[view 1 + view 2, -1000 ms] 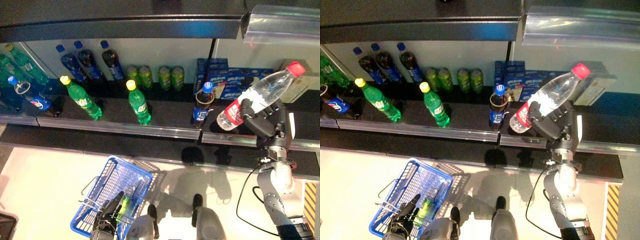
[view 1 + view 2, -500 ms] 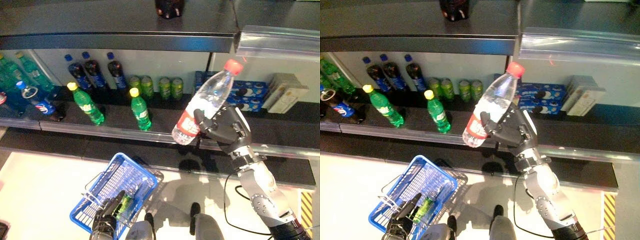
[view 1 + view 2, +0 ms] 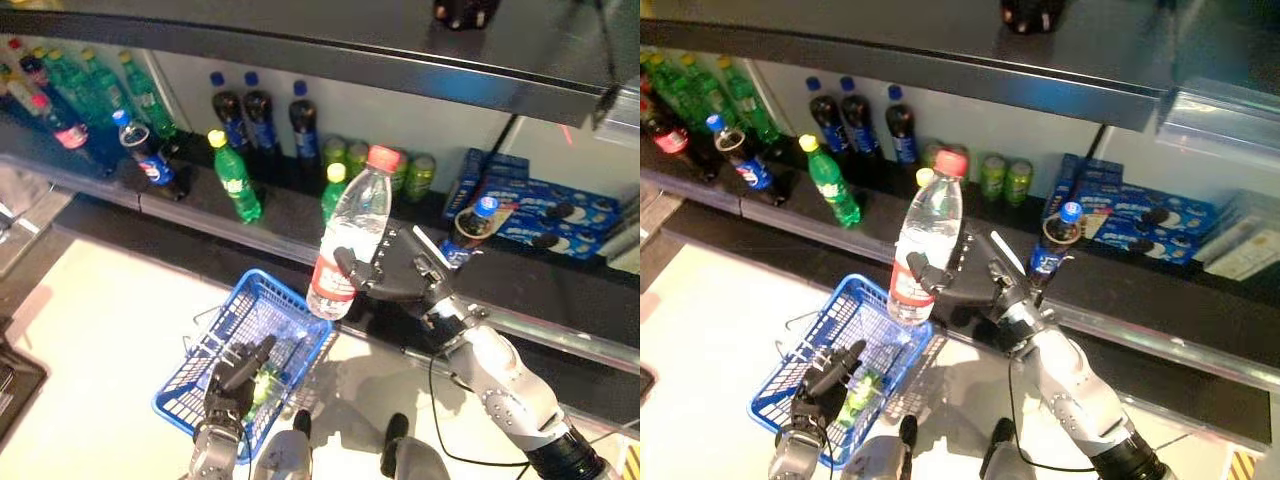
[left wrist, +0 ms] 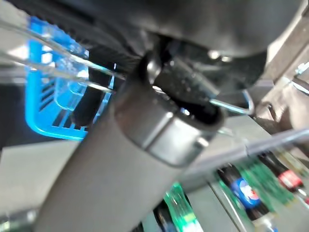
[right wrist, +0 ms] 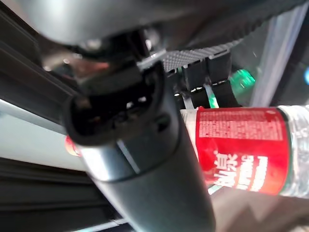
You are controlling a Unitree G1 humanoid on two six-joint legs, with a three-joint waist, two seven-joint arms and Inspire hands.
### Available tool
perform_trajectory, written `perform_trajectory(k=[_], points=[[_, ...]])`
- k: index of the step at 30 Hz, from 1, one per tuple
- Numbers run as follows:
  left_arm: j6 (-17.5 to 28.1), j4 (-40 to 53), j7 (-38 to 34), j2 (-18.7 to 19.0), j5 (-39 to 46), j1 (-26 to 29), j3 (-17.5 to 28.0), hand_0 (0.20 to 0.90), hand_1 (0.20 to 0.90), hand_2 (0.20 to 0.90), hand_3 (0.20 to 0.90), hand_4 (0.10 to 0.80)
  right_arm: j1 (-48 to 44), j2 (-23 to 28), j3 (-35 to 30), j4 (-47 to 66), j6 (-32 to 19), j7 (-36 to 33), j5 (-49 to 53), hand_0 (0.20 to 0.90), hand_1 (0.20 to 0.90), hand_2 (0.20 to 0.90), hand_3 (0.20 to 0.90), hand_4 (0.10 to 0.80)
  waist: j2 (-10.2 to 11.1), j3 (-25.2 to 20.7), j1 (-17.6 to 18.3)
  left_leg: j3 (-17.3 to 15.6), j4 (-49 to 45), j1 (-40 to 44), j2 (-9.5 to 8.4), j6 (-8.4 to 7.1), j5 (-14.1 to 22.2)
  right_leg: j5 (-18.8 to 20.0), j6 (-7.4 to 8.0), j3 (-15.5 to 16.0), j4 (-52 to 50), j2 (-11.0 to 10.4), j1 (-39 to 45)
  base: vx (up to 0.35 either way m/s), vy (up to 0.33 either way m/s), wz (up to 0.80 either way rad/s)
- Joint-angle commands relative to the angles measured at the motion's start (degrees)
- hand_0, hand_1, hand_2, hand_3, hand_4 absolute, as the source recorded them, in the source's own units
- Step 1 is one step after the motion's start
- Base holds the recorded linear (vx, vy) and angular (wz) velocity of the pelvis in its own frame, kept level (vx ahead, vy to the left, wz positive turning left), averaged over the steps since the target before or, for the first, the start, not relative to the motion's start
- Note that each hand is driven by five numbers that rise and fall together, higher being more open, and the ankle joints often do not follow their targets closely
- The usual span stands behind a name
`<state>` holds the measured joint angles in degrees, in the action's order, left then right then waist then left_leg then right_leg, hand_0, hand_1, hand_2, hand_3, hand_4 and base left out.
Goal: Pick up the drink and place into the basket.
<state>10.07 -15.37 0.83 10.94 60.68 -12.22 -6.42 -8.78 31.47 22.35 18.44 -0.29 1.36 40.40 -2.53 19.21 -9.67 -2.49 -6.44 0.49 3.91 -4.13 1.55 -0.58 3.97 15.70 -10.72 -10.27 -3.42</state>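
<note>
Right hand [image 3: 405, 280] grips the water bottle [image 3: 348, 244] above the blue basket [image 3: 200, 395]. Left hand [image 3: 232, 380] clasps the basket's handle; a green bottle [image 3: 265, 382] lies inside, shelf drinks behind.

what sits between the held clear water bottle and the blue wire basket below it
Nothing: in the left eye view the clear red-capped water bottle in the right hand hangs over the blue wire basket.

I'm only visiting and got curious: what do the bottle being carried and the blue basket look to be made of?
The bottle in the right robot hand looks like clear thin plastic: the shelf shows through it, with a glossy red label and red cap. The basket looks like blue moulded plastic, an open lattice with a matt look. Its handles look like thin bare metal wire. The left robot hand holds one.
</note>
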Motion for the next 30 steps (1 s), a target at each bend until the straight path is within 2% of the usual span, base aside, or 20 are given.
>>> perform_trajectory(k=[1,7,15,21,30], points=[[5.8,20.4,10.9,9.2,-4.8,3.2,0.3,0.3,0.3,0.3,0.2,0.1,-11.1,-3.5,1.7,10.1,-7.2,-1.4,-0.8,0.3,0.3,0.3,0.2,0.1,1.1,-4.4,-2.2,2.1,-7.4,-4.0,-1.28,-0.32,-0.5,-4.0,-0.89,3.0,0.5,-0.4,7.5,-0.007,-0.034,0.32],[1.3,31.8,13.9,11.9,-3.4,4.2,-0.7,0.3,0.3,0.3,0.2,0.1,-12.6,-5.5,6.2,8.3,-7.3,-5.9,-4.5,0.3,0.3,0.3,0.2,0.1,1.3,-3.4,-5.3,4.8,-8.5,-5.0,-2.11,-0.12,-1.3,-3.7,-0.77,5.2,0.5,-0.4,8.3,0.017,-0.037,0.33],[-2.5,40.3,19.0,13.9,0.6,5.5,-0.4,0.3,0.3,0.3,0.2,0.1,-16.0,-7.5,10.4,4.9,-6.2,-11.6,-12.7,0.3,0.3,0.3,0.2,0.1,1.4,-2.8,-8.6,7.7,-9.6,-6.1,-3.19,-0.23,-2.3,-3.4,-0.56,7.7,0.9,-0.6,9.5,0.03,-0.026,0.14],[-4.7,44.5,23.3,14.0,4.1,5.6,0.6,0.3,0.3,0.3,0.2,0.1,-17.0,-8.5,12.1,2.0,-5.0,-15.6,-14.6,0.3,0.3,0.3,0.2,0.1,1.6,-3.1,-10.6,9.5,-10.4,-6.7,-3.88,-0.41,-2.8,-3.5,-0.42,9.3,0.9,-0.8,10.5,0.056,-0.011,0.22],[-7.8,48.3,30.6,13.1,5.0,6.6,0.5,0.3,0.3,0.3,0.2,0.1,-15.0,-11.2,16.0,-4.0,-3.4,-19.2,-19.2,0.3,0.3,0.3,0.2,0.1,1.8,-3.3,-12.8,11.1,-11.1,-6.7,-4.38,-0.53,-2.2,-4.0,-0.19,10.6,0.5,-1.0,11.9,0.062,-0.012,0.12]])
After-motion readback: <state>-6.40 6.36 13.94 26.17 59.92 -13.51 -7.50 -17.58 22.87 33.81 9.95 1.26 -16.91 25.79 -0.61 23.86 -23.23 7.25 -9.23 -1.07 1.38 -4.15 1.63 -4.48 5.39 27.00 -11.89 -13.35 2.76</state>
